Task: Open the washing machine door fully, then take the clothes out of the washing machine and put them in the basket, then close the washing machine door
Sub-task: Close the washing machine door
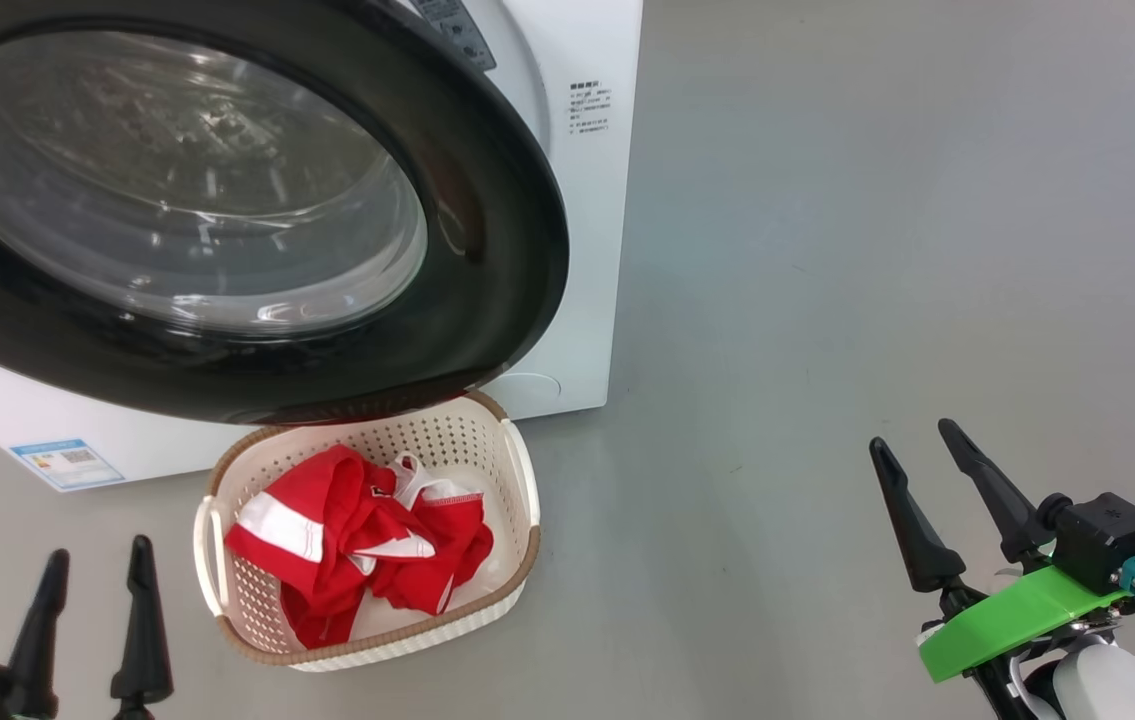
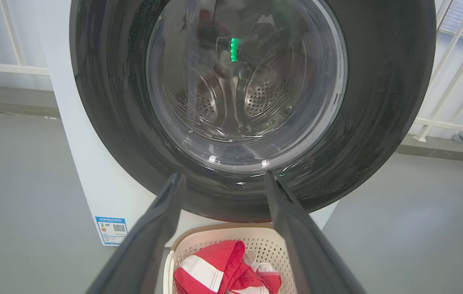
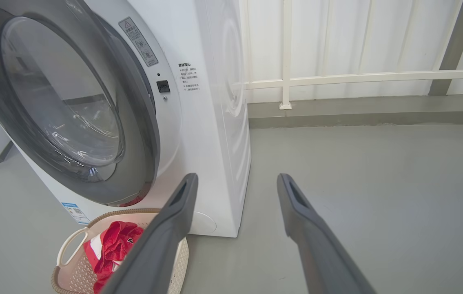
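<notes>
The washing machine is white, and its round black washing machine door with the glass bowl stands open, out from its front. On the floor just below the door stands the cream basket with the red and white clothes heaped inside. My left gripper is open and empty, low at the left, short of the basket. In the left wrist view it points at the door above the basket and clothes. My right gripper is open and empty over bare floor, well to the right.
Grey floor spreads wide to the right of the machine. A white railing and wall run behind it. A blue label sits low on the machine's front. The right wrist view has the basket at its lower left.
</notes>
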You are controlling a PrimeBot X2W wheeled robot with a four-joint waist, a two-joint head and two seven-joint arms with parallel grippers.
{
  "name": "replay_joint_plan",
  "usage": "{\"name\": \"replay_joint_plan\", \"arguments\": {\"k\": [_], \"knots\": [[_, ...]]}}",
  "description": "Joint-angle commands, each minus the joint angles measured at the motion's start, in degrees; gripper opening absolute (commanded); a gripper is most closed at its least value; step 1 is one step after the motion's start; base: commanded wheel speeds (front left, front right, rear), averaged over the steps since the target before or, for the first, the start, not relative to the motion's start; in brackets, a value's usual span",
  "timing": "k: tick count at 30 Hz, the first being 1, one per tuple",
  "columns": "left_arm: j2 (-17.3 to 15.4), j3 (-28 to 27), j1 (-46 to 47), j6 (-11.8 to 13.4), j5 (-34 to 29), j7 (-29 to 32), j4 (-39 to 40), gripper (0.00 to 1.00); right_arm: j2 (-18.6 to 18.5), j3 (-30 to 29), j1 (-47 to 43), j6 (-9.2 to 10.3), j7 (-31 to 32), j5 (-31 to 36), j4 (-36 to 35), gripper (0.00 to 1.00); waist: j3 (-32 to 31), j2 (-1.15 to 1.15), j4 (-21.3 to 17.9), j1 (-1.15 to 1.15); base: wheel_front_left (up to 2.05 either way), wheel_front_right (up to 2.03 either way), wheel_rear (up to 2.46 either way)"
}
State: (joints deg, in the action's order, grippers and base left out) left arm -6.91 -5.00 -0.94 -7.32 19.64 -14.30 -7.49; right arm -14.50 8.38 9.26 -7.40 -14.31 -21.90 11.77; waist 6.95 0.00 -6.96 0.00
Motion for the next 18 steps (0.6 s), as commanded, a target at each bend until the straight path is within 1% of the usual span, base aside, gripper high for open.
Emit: {"name": "replay_joint_plan", "arguments": {"k": [1, 7, 18], "knots": [[-0.7, -2.5, 0.3, -0.2, -0.6, -0.7, 1.8, 1.00, -0.4, 0.7, 0.5, -0.09, -0.7, -0.5, -1.5, 1.00, -0.1, 0.00, 0.0, 0.00, 0.00, 0.00, 0.00], [1.1, -5.0, -0.4, -0.2, -2.5, -0.7, 4.3, 1.00, -0.2, 0.4, 0.2, -0.09, -0.7, -0.3, -1.6, 1.00, -0.5, 0.00, -0.1, 0.00, 0.00, 0.00, 0.00], [2.2, -5.1, -0.8, -0.2, -2.8, -0.7, 2.8, 1.00, 0.2, -0.1, -0.3, -0.09, -0.7, -0.3, -1.6, 1.00, -0.4, 0.00, 0.1, 0.00, 0.00, 0.00, 0.00]]}}
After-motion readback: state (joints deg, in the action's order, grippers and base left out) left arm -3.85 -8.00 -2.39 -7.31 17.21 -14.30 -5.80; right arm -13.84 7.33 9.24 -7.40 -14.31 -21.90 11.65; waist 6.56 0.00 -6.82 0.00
